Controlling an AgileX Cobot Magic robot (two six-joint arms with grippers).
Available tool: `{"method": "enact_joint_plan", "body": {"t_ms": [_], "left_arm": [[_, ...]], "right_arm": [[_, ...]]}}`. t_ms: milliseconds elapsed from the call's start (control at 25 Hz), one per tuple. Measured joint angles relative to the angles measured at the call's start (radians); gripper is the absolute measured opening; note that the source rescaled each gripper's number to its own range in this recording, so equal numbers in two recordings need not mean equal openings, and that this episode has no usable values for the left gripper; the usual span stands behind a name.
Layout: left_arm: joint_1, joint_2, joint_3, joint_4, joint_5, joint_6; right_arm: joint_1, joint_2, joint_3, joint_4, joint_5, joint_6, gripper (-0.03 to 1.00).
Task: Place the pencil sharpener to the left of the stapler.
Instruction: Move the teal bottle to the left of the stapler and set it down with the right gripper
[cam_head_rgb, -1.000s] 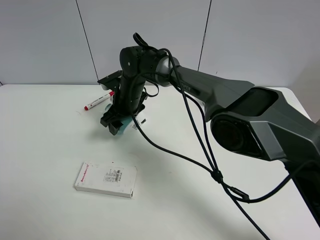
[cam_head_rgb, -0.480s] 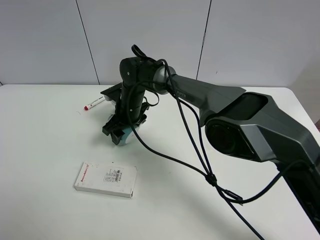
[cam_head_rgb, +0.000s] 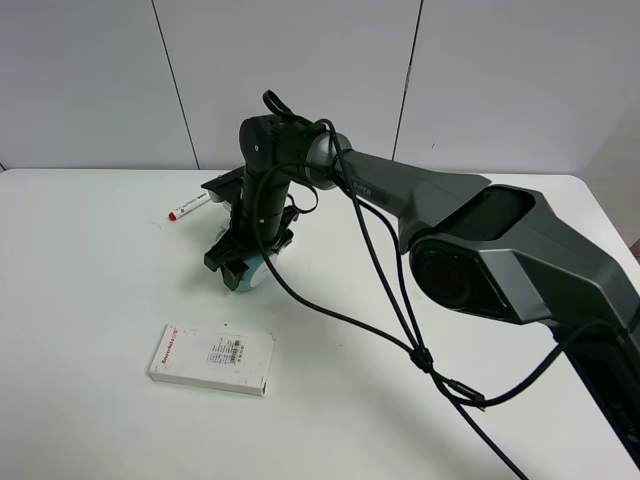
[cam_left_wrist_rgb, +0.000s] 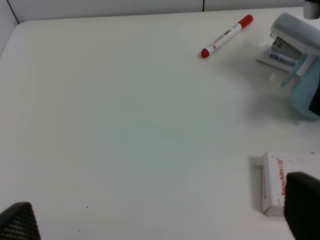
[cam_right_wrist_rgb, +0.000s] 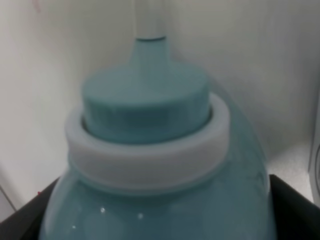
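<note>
Apparently setting the pencil sharpener (cam_head_rgb: 255, 273), clamped in the closed right pincer (cam_head_rgb: 241, 268), onto the table (cam_head_rgb: 100, 300) just beside the stapler (cam_left_wrist_rgb: 292, 31); next: letting go and lifting clear without nudging it.

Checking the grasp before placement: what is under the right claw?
The teal pencil sharpener, gripped in the right claw. Whether its base touches the table cannot be seen, because the claw covers it.

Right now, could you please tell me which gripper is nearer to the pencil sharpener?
Right. The right gripper has its fingers on either side of the pencil sharpener; the left gripper sits apart, well across the table from it.
</note>
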Motion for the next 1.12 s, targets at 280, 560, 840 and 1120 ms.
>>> {"method": "enact_joint_plan", "body": {"t_ms": [280, 560, 840, 1120], "left_arm": [[0.0, 0.0, 0.0, 0.0, 0.0, 0.0], [0.0, 0.0, 0.0, 0.0, 0.0, 0.0], [0.0, 0.0, 0.0, 0.0, 0.0, 0.0], [0.0, 0.0, 0.0, 0.0, 0.0, 0.0]], "right_arm": [[0.0, 0.0, 0.0, 0.02, 0.018, 0.0, 0.0], [0.0, 0.0, 0.0, 0.02, 0.018, -0.002, 0.0], [0.001, 0.0, 0.0, 0.019, 0.016, -0.002, 0.0], [0.001, -0.002, -0.011, -0.012, -0.023, -0.001, 0.03]]}}
